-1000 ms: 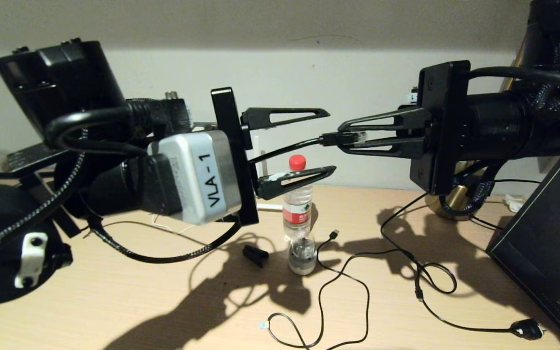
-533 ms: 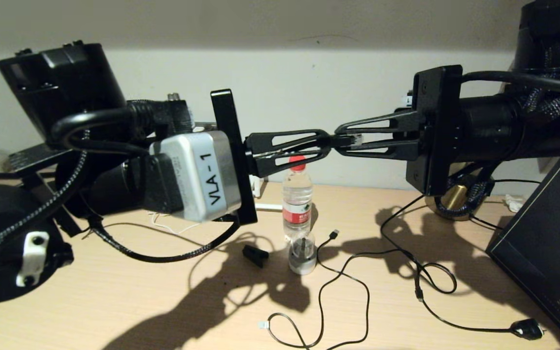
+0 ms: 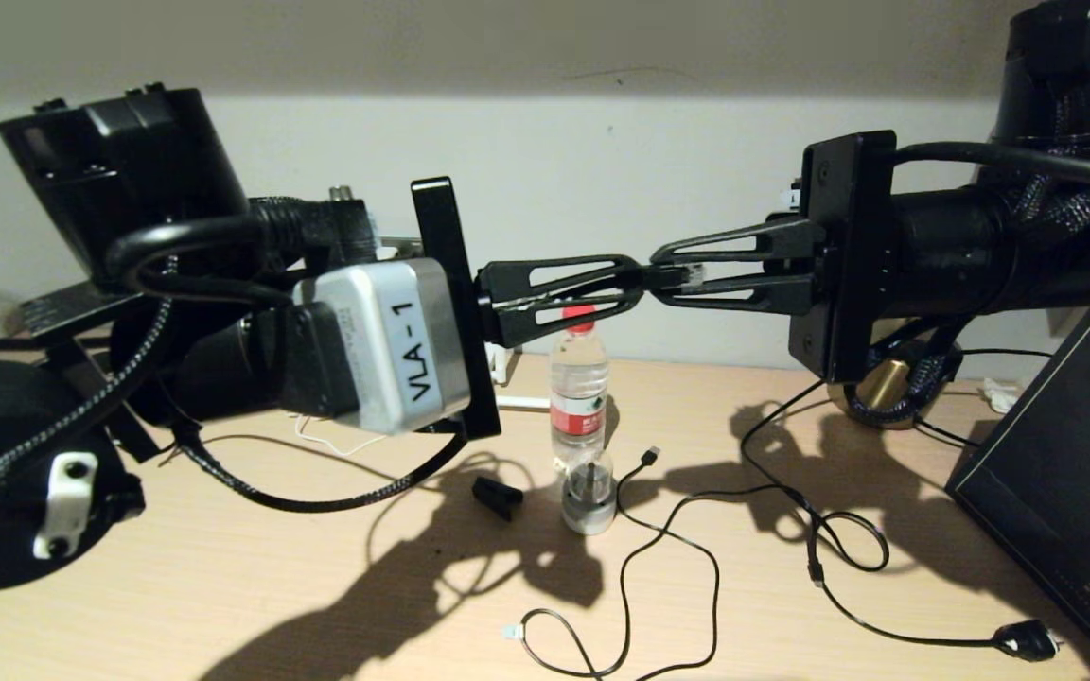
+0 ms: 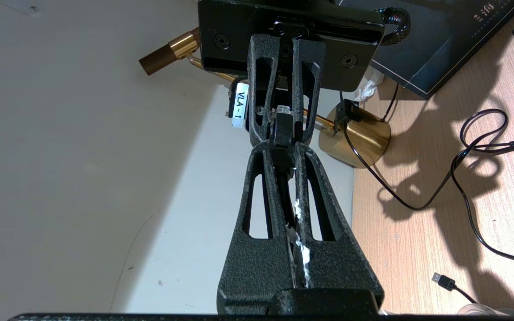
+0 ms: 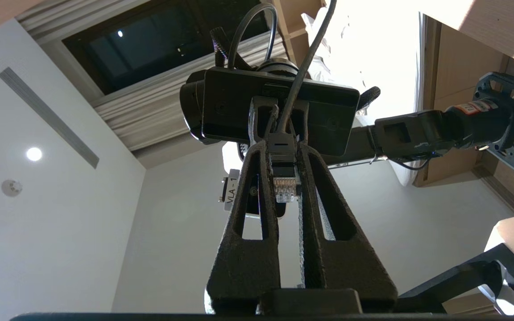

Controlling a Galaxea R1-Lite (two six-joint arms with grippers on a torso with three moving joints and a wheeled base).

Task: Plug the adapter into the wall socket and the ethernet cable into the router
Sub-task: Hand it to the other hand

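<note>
Now the left pincer [image 3: 635, 284], which a second ago gaped wide, is clamped on the ethernet cable [image 3: 663, 275] just behind its plug, tip to tip with the right pincer [image 3: 673, 277], whose narrow jaws hold the plug itself well above the tabletop [image 3: 223, 586]. Both grip one short stretch of cable — a hand-over in mid-air, I judge, so that one arm can carry the plug on to the router, which no view shows clearly.

The plug [image 5: 284, 187] is clear hard plastic with a row of gold contacts, its boot [image 5: 281, 154] black and blocky. The fingers [image 4: 266, 232] are rough, grainy black with long slots — stiff-looking. Below stand a water bottle [image 3: 580, 416] and loose black cords [image 3: 696, 530].
</note>
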